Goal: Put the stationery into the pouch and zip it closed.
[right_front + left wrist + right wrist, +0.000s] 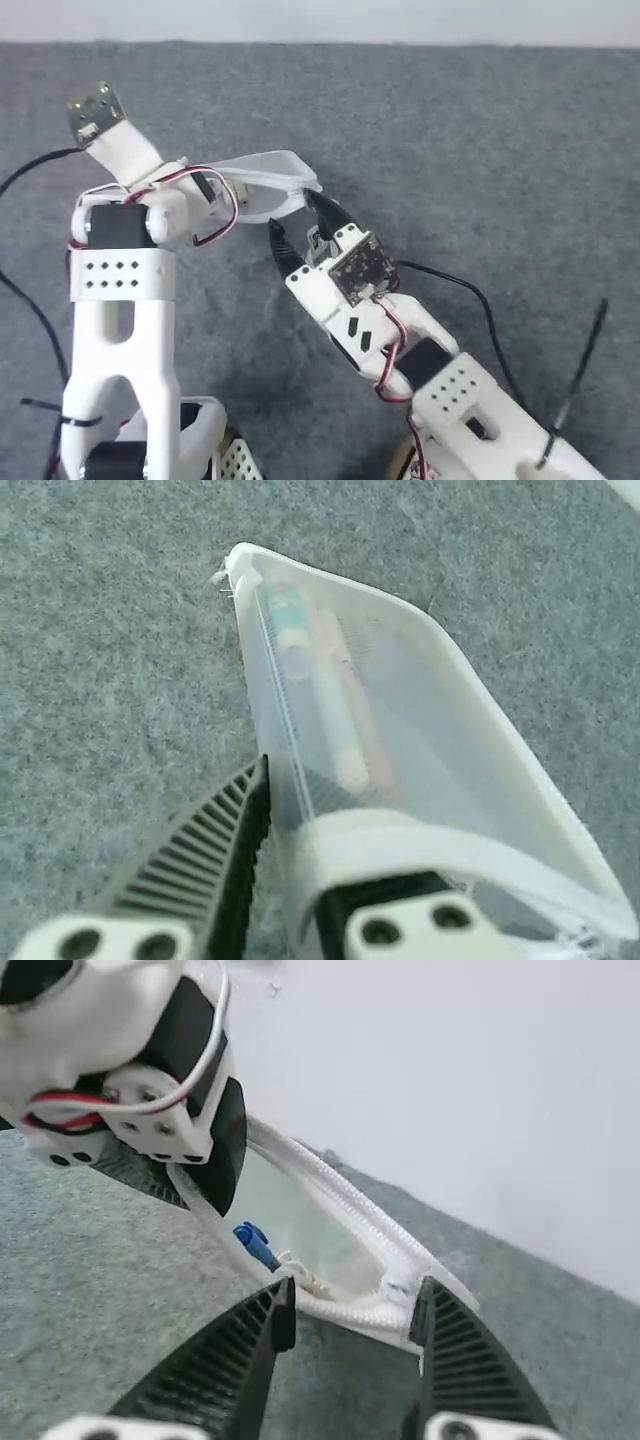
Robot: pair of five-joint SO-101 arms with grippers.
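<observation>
- A translucent white pouch (272,178) is held above a grey felt-like table cover (480,150), left of centre and toward the far side.
- The left gripper (290,810) is clamped on the pouch's left end; one ribbed black finger presses each face.
- Through the pouch wall we make out the stationery lying lengthwise: a green-and-white pen (315,690) beside a pink pen (352,705).
- The right gripper (355,1295) stands partly open at the pouch's right end, which sits between its tips; we cannot tell whether they touch it.
- From the right wrist view the pouch's zip edges look parted; a blue pen tip (255,1245) shows inside.
</observation>
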